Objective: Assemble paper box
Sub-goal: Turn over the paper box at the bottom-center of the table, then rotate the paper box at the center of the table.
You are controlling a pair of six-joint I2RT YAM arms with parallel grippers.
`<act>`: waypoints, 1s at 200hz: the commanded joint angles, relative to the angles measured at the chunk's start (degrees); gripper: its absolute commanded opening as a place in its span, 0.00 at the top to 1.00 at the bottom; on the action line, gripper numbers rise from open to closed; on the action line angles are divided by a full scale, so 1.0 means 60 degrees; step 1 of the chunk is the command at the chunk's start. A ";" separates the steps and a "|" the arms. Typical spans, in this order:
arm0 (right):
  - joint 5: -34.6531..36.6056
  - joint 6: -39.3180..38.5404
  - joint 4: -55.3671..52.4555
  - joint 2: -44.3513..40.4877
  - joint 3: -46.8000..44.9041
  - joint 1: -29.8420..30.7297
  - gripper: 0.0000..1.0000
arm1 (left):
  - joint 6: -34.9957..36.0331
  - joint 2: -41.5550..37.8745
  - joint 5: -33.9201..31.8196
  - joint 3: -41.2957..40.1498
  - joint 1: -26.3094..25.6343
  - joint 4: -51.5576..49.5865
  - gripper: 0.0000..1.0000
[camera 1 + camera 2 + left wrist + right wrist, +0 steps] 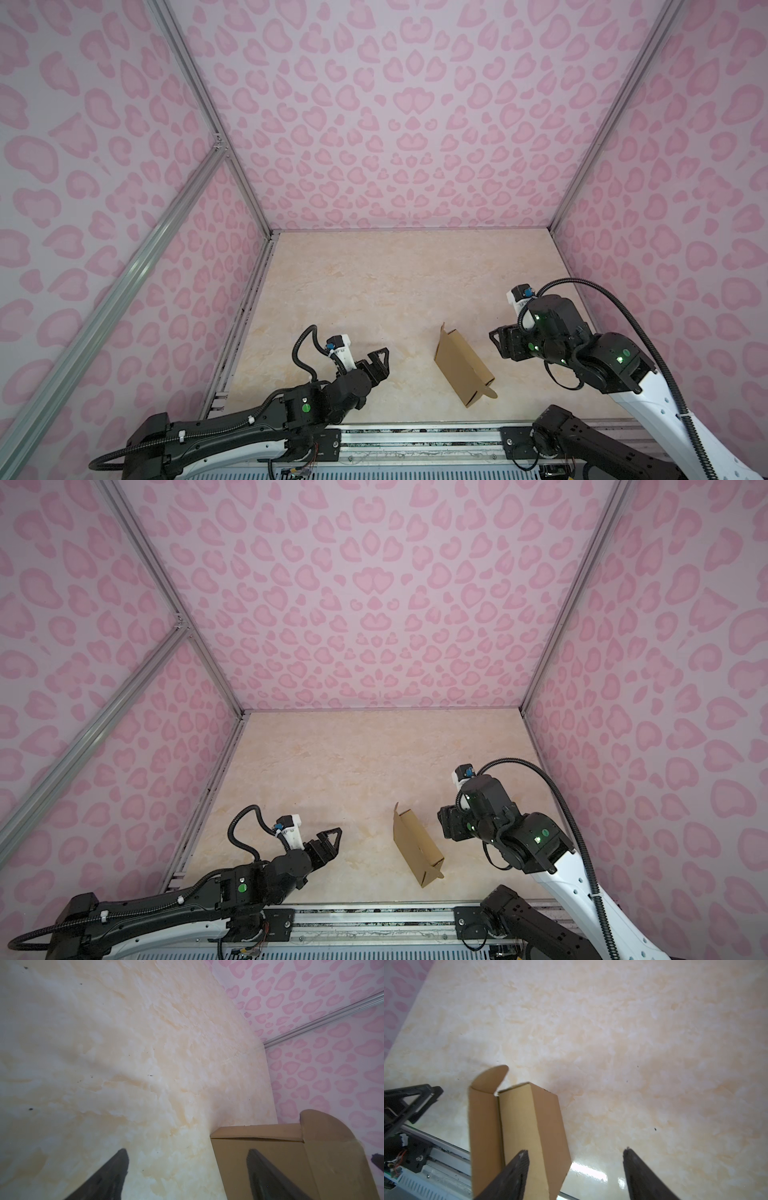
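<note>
While spread wide and holding nothing, flanking the folded paper box (pixel 463 365): left gripper (pixel 381 361), right gripper (pixel 496 338). Lying slantwise, near right on table (pixel 374 282), touched by neither.

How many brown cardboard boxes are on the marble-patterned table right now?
1. The plain brown kraft paper box, partly folded with a rounded flap sticking out, lies on the beige marble-patterned table near its front edge, between the left gripper and the right gripper. No other seems hidden.
</note>
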 commanded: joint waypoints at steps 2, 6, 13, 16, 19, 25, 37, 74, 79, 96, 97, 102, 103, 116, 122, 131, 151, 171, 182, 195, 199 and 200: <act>-0.0214 0.0421 -0.0219 -0.0225 -0.0759 -0.0370 0.25 | 0.0036 0.0769 0.0296 0.0254 0.0002 0.0905 0.08; -0.0248 0.0517 -0.0194 -0.0267 -0.0785 -0.0413 0.25 | 0.0058 0.0960 0.0369 0.0336 0.0007 0.0990 0.08; -0.0122 0.0680 -0.0168 -0.0342 -0.0859 -0.0473 0.25 | 0.0100 0.1290 0.0512 0.0458 0.0013 0.1119 0.08; -0.0069 0.0745 -0.0166 -0.0365 -0.0918 -0.0482 0.25 | 0.0120 0.1440 0.0570 0.0523 0.0002 0.1172 0.08; -0.0027 0.0824 -0.0153 -0.0375 -0.0986 -0.0501 0.25 | 0.0142 0.1572 0.0622 0.0588 0.0004 0.1226 0.08; 0.0009 0.0971 -0.0158 -0.0356 -0.1102 -0.0508 0.25 | 0.0154 0.1834 0.0727 0.0700 -0.0003 0.1306 0.08; 0.0163 0.1507 -0.0225 -0.0264 -0.1310 -0.0535 0.24 | 0.0210 0.2257 0.0898 0.0862 0.0000 0.1568 0.08; 0.0076 0.2905 0.0302 -0.0610 -0.2366 -0.0513 0.24 | 0.0200 0.3298 0.1300 0.1133 -0.0011 0.2394 0.08; 0.0219 0.3065 0.0303 -0.0623 -0.2451 -0.0534 0.24 | 0.0201 0.3444 0.1373 0.1193 -0.0006 0.2499 0.08; 0.0664 0.3475 0.0441 -0.0736 -0.2862 -0.0523 0.25 | 0.0176 0.3884 0.1538 0.1310 -0.0004 0.2854 0.08; 0.0664 0.3497 0.0460 -0.0741 -0.2899 -0.0522 0.25 | 0.0172 0.3910 0.1547 0.1316 -0.0001 0.2872 0.08; 0.0612 0.3603 0.0563 -0.0784 -0.3063 -0.0520 0.24 | 0.0169 0.4013 0.1582 0.1352 -0.0003 0.2888 0.08; 0.0609 0.3627 0.0579 -0.0779 -0.3102 -0.0520 0.24 | 0.0168 0.4032 0.1584 0.1366 -0.0008 0.2896 0.08; 0.0551 0.3912 0.0808 -0.0851 -0.3443 -0.0488 0.24 | 0.0130 0.4297 0.1691 0.1409 -0.0010 0.3282 0.08; 0.0485 0.3990 0.0963 -0.0895 -0.3609 -0.0463 0.25 | 0.0125 0.4434 0.1741 0.1451 -0.0010 0.3376 0.08; 0.0472 0.4086 0.1096 -0.0898 -0.3650 -0.0389 0.25 | 0.0123 0.4628 0.1824 0.1523 -0.0012 0.3489 0.08; 0.0687 0.4325 0.1334 -0.0864 -0.3816 -0.0048 0.25 | 0.0140 0.5096 0.2017 0.1744 -0.0001 0.3717 0.08; 0.0992 0.4867 0.1580 -0.0658 -0.4150 0.0695 0.25 | 0.0154 0.5585 0.2233 0.1991 -0.0008 0.3930 0.08; 0.1097 0.5132 0.1748 -0.0563 -0.4439 0.1020 0.25 | 0.0151 0.5786 0.2322 0.2071 -0.0005 0.4057 0.08; 0.1121 0.5384 0.1845 -0.0596 -0.4681 0.1157 0.25 | 0.0153 0.5999 0.2379 0.2187 -0.0001 0.4097 0.08; 0.1095 0.5411 0.1893 -0.0652 -0.4730 0.1150 0.25 | 0.0171 0.6052 0.2411 0.2215 -0.0003 0.4128 0.08; 0.1085 0.5417 0.1911 -0.0669 -0.4756 0.1149 0.25 | 0.0170 0.6063 0.2423 0.2222 -0.0008 0.4138 0.08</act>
